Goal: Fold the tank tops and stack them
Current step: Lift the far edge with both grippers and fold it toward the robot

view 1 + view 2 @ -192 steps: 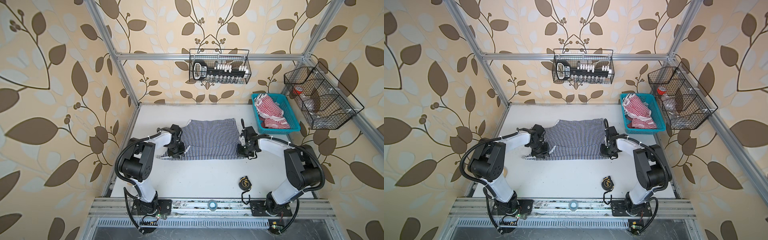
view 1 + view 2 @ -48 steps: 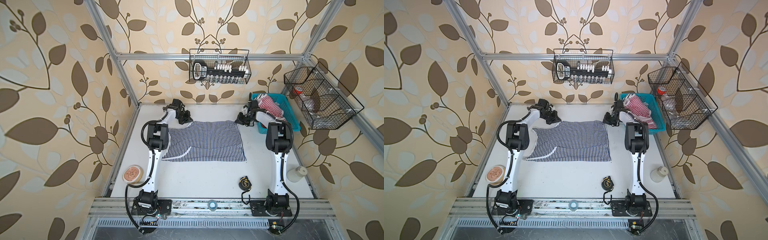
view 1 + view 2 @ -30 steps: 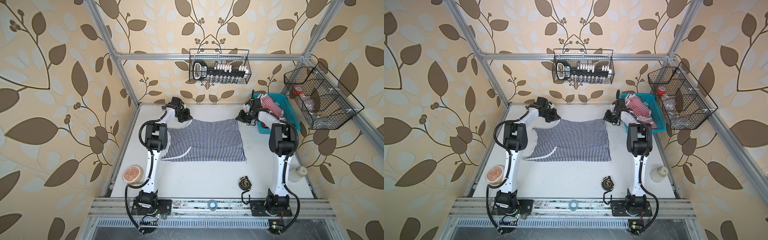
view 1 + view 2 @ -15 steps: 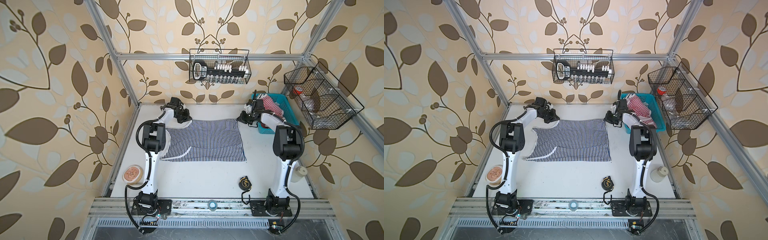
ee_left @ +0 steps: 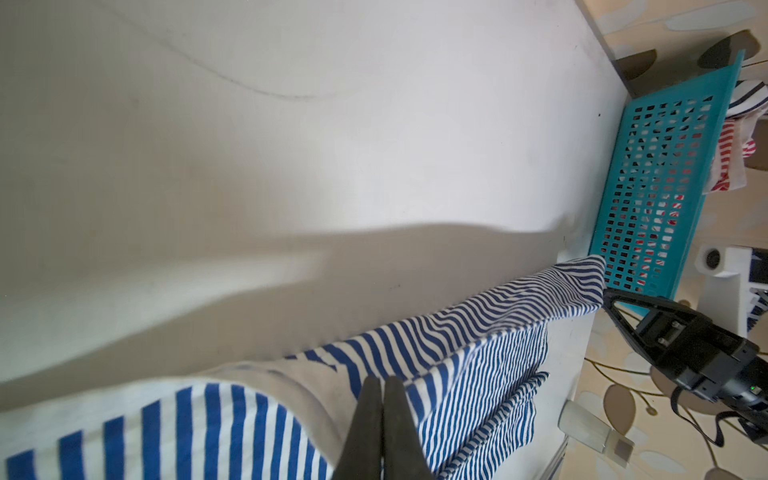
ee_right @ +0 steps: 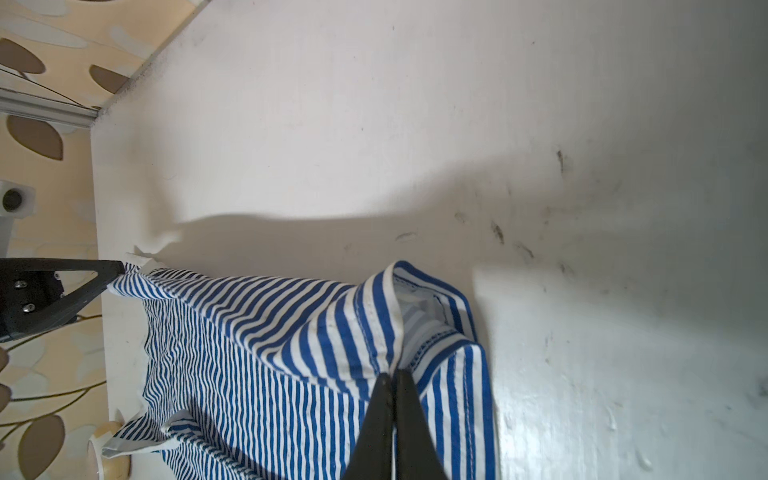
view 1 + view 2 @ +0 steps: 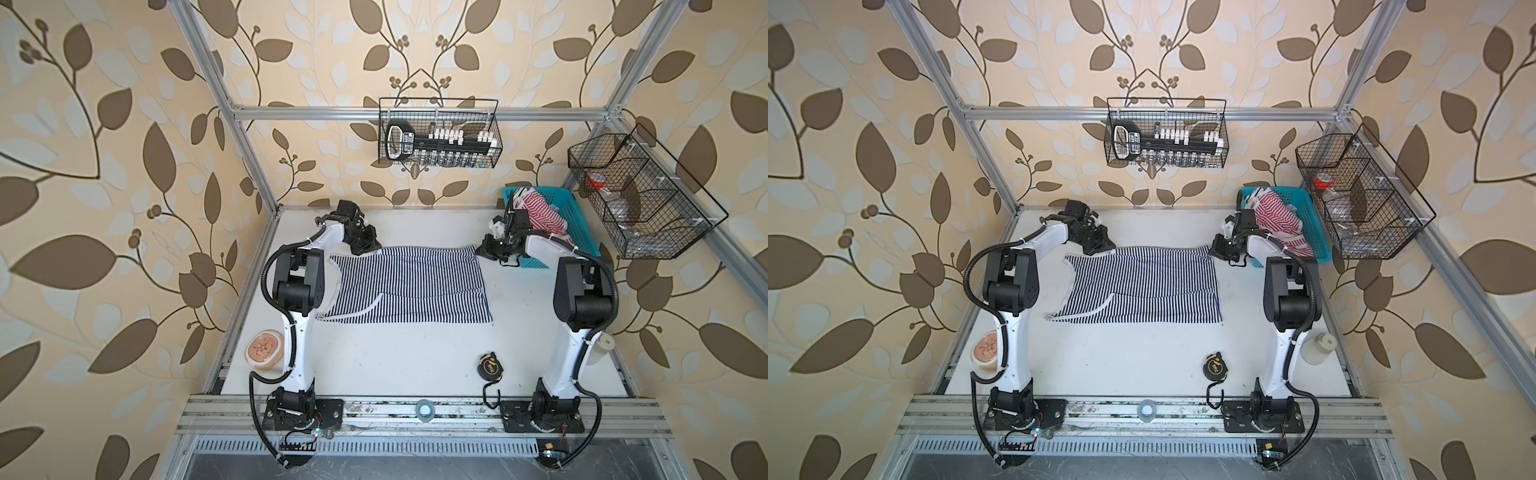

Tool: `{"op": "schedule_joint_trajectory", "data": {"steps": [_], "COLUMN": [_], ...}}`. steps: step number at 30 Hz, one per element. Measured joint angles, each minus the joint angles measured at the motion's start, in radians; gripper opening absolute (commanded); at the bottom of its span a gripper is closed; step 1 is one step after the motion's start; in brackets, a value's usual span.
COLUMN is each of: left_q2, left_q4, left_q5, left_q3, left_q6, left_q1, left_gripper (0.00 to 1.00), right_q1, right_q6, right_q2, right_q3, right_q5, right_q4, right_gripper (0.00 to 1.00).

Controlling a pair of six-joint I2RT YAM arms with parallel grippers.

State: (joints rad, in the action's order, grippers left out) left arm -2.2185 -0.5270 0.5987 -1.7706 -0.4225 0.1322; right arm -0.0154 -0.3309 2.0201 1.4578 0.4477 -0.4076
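A navy-and-white tank top (image 7: 409, 286) (image 7: 1142, 286) lies spread on the white table in both top views. My left gripper (image 7: 371, 248) (image 7: 1106, 248) is shut on its far left corner, and my right gripper (image 7: 478, 251) (image 7: 1212, 250) is shut on its far right corner. The far edge hangs stretched between them, a little above the table. The left wrist view shows closed fingertips (image 5: 383, 380) pinching striped cloth (image 5: 457, 332). In the right wrist view my gripper (image 6: 392, 374) pinches the hem (image 6: 332, 324). A red-and-white tank top (image 7: 540, 212) (image 7: 1277, 220) lies bunched in the teal basket.
The teal basket (image 7: 582, 232) stands at the back right, close behind my right gripper. A tape measure (image 7: 490, 365) lies front right, a round orange-lidded tub (image 7: 266, 349) front left, a white bottle (image 7: 1318, 348) by the right arm. Wire baskets (image 7: 438, 139) (image 7: 640, 195) hang on the walls.
Both arms have bent, their elbows coming toward the front. Both grippers, still shut on the far corners, have shifted slightly nearer. The near part of the tank top lies unchanged.
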Motion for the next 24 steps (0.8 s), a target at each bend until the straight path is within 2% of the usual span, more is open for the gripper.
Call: {"op": "schedule_joint_trajectory", "data": {"steps": [14, 24], "left_q2": [0.035, 0.117], "left_q4": [0.025, 0.032], "left_q5": [-0.002, 0.0], "left_q3": [0.015, 0.126], "left_q6": [-0.004, -0.006], "left_q1": [0.0, 0.006], "left_gripper": [0.0, 0.0], "right_q1": [0.0, 0.0], "right_q6": [0.029, 0.051], "right_q2": [-0.013, -0.069], "right_q3": [0.1, -0.092], "right_q5": [-0.018, -0.017], "right_q4": [-0.047, -0.052], "right_gripper": [0.0, 0.0]}}
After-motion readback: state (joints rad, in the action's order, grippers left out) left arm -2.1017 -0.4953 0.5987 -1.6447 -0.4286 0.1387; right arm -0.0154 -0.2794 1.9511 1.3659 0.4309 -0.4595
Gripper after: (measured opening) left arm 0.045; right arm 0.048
